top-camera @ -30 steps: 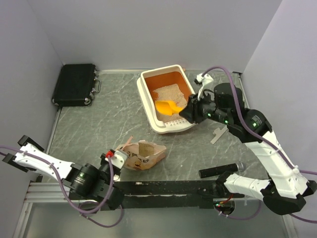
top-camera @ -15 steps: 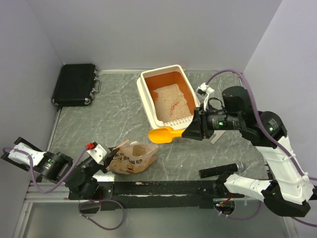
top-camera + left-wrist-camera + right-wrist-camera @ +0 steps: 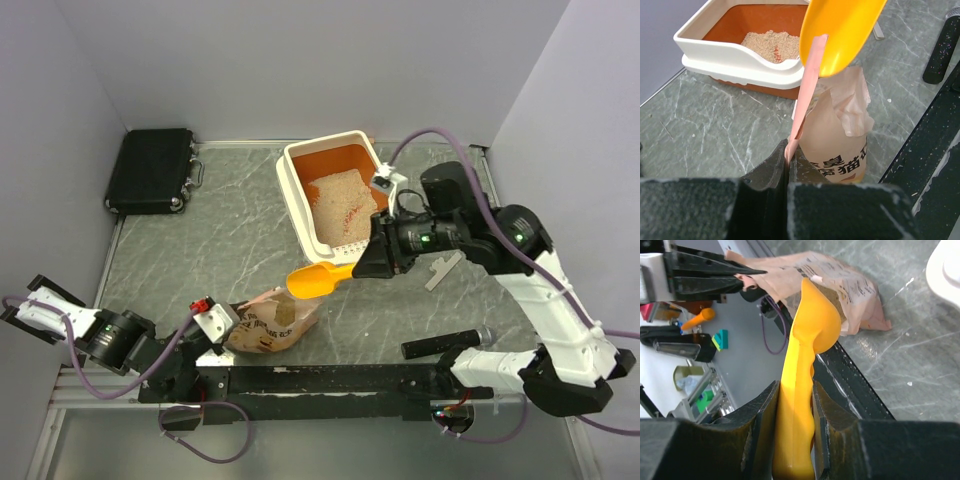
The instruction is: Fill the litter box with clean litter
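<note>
The litter box (image 3: 292, 192) is sitting on the desk (image 3: 220, 240) at about 1 o'clock from the middle in the top view, with its slotted rim end pointing toward 5 o'clock. The clean litter (image 3: 343, 200) is lying inside it as a pale sandy patch over the middle and the near half, while the orange floor is showing bare at the far end.

The right claw (image 3: 364, 264) is clamping the handle of a yellow-orange scoop (image 3: 312, 281), one finger pressing on each side of it in the right wrist view. The scoop's bowl is pointing toward 8 o'clock and hanging in the air off the box's near end, at 7 o'clock from the box and just over the open mouth of the peach-pink bag (image 3: 270, 322). From above, the bowl is showing plain yellow.

The bag is lying near the desk's 6 o'clock edge. The left claw (image 3: 789, 150) is pinching together on a thin pink strip of the bag's torn top edge, holding that edge up.

A black case (image 3: 152, 170) is resting in the 10 o'clock corner, well apart from the rest.
</note>
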Controlling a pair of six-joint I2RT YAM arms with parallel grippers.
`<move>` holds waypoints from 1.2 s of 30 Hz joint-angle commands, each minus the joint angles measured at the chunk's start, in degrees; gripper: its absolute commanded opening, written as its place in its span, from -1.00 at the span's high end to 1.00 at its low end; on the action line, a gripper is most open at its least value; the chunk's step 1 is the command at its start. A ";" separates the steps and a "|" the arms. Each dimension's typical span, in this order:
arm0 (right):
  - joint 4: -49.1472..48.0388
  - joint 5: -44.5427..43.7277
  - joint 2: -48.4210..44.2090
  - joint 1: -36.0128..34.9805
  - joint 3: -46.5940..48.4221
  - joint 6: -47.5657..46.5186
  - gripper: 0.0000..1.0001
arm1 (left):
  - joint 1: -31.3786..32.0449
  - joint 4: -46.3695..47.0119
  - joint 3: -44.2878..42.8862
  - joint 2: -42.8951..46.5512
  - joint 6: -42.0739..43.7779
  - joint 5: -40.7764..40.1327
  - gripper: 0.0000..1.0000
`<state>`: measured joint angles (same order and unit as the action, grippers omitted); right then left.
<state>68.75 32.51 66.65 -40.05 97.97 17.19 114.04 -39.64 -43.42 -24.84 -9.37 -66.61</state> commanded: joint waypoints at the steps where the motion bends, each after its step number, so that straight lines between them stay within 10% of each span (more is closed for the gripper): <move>1: -0.29 -1.04 1.28 -1.43 -1.29 0.57 1.00 | 0.48 11.33 -2.90 0.76 2.33 0.95 0.98; 27: -3.27 -4.47 8.93 -10.30 -13.25 1.97 1.00 | -0.22 22.06 -1.84 -3.37 6.20 19.93 0.98; 36: -6.08 -4.39 9.11 -11.89 -15.53 3.29 1.00 | -16.46 27.94 -0.35 -11.27 4.80 43.55 0.98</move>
<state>65.39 28.51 76.20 -51.29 83.13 18.85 104.77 -25.52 -43.27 -34.17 -3.77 -39.09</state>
